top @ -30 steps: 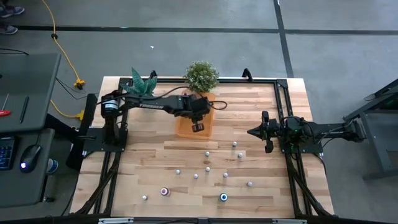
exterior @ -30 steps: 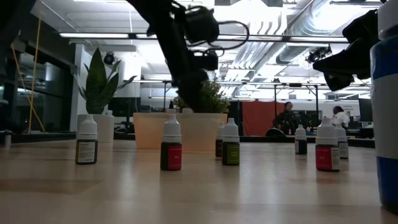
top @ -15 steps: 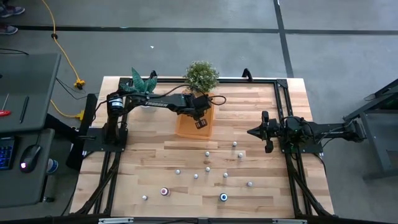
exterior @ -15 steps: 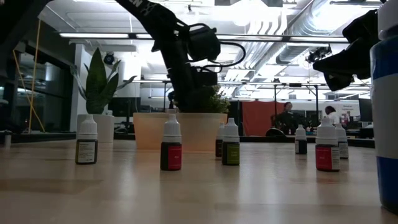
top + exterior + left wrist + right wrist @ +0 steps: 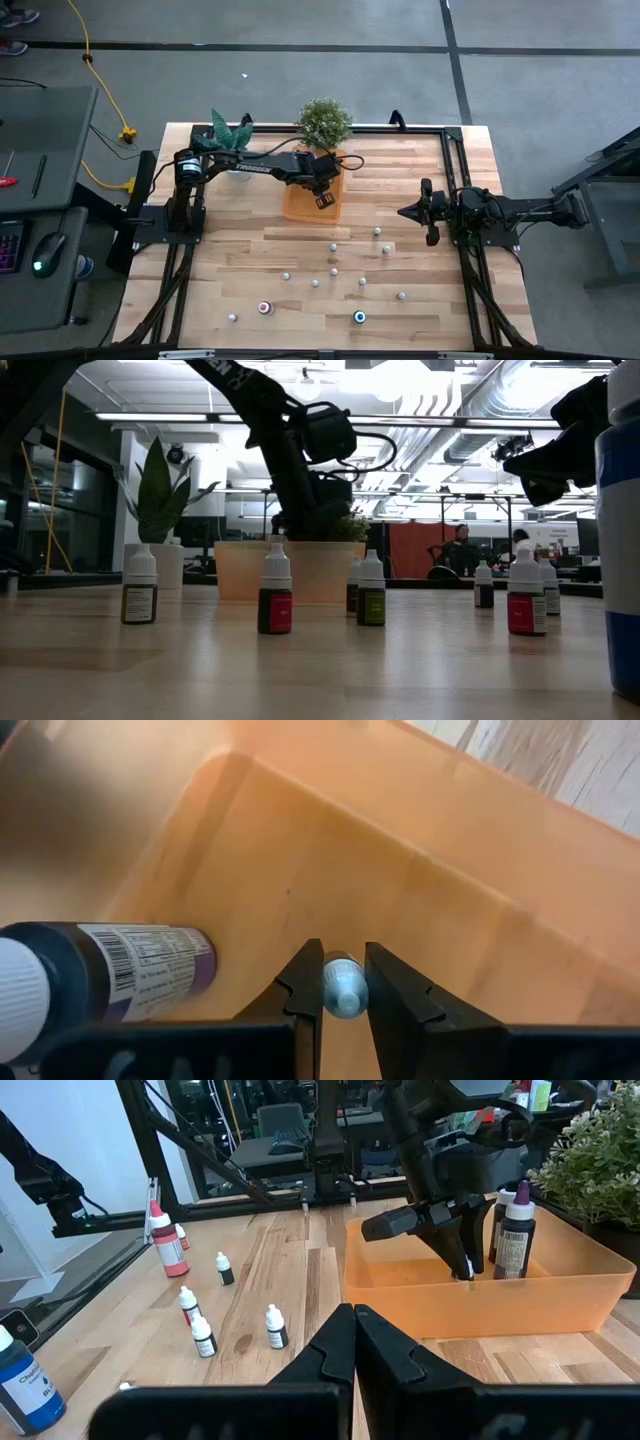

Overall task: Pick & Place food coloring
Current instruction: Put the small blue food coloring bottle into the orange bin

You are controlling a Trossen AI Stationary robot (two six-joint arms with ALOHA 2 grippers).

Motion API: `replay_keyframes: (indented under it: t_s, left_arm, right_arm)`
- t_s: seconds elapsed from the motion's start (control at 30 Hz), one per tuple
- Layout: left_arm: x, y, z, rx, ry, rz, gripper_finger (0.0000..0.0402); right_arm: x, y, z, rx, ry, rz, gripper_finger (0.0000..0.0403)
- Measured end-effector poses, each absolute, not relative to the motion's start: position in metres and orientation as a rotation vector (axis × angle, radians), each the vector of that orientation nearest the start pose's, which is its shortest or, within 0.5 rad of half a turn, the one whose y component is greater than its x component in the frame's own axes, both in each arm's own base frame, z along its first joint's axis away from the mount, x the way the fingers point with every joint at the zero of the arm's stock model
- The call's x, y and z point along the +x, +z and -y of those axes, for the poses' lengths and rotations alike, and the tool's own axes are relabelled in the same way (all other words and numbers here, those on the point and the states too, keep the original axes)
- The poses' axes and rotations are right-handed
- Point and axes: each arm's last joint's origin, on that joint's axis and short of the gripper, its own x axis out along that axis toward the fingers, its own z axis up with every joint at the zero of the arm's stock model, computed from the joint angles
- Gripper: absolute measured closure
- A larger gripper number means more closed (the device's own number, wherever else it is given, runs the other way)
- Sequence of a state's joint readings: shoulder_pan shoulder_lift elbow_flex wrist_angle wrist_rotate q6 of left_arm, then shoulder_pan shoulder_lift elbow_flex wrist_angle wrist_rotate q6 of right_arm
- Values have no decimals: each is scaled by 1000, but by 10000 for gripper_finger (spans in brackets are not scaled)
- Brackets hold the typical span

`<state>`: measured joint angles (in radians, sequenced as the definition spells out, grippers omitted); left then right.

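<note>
My left gripper [image 5: 322,200] reaches down into the orange tray [image 5: 296,208] at the table's far middle and is shut on a tiny pale food coloring bottle [image 5: 340,986]. In the right wrist view its fingertips [image 5: 467,1270] stand inside the tray [image 5: 400,1295], next to a dark purple bottle [image 5: 514,1238] that stands there upright. Several more small bottles stand on their bases on the wood nearer the front, among them a white-capped one [image 5: 333,246], a red one [image 5: 264,308] and a blue one [image 5: 360,317]. My right gripper [image 5: 355,1330] waits shut at the table's right side. My left gripper pinches the little bottle by its pale ridged end [image 5: 341,970] between its two fingers. The fingers slant down from the table's left and far side into the tray. Whether the bottle touches the tray floor cannot be told.
Two potted plants stand at the far edge, a leafy one [image 5: 230,130] and a bushy one [image 5: 324,120], right behind the tray. A black frame [image 5: 455,160] runs along the table's edges. In the low view, bottles [image 5: 276,592] stand before the tray.
My left gripper has sunk lower into the orange tray with the small bottle still between its fingers, and its wrist has rolled a little. It has stayed shut.
</note>
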<state>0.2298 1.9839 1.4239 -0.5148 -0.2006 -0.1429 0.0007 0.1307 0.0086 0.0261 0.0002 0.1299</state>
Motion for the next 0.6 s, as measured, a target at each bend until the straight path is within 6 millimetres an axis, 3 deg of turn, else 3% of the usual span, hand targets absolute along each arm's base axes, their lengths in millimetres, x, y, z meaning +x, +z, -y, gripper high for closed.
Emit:
replay_keyframes:
  t_s: [0.17,0.43,0.6]
  left_arm:
    - [399,182,-99,-143,465,-1051,353]
    - [400,182,-98,-160,439,-1045,293]
    - [400,182,-98,-158,440,-1045,279]
  right_arm:
    - [105,158,0,130,-6,-96,402]
    - [105,158,0,130,-6,-96,402]
    - [105,158,0,130,-6,-96,402]
